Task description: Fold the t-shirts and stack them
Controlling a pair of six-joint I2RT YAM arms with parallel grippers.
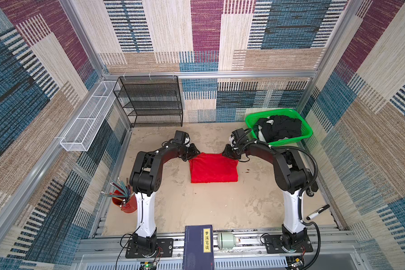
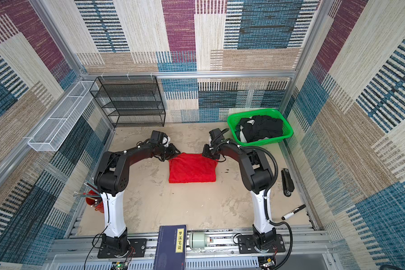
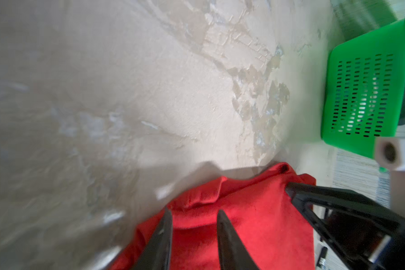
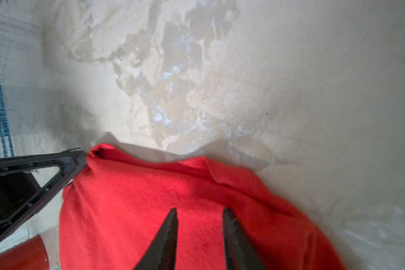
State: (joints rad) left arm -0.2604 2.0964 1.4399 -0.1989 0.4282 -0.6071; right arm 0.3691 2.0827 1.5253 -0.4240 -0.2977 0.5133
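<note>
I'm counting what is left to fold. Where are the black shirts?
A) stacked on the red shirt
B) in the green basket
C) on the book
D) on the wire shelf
B: the black shirts lie heaped in the green basket, apart from the folded red shirt.

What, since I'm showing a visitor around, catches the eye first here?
The bright red t-shirt, folded into a rectangle in the middle, with the left gripper and right gripper at its far edge. Behind on the right, a green basket holds crumpled black t-shirts.
</note>
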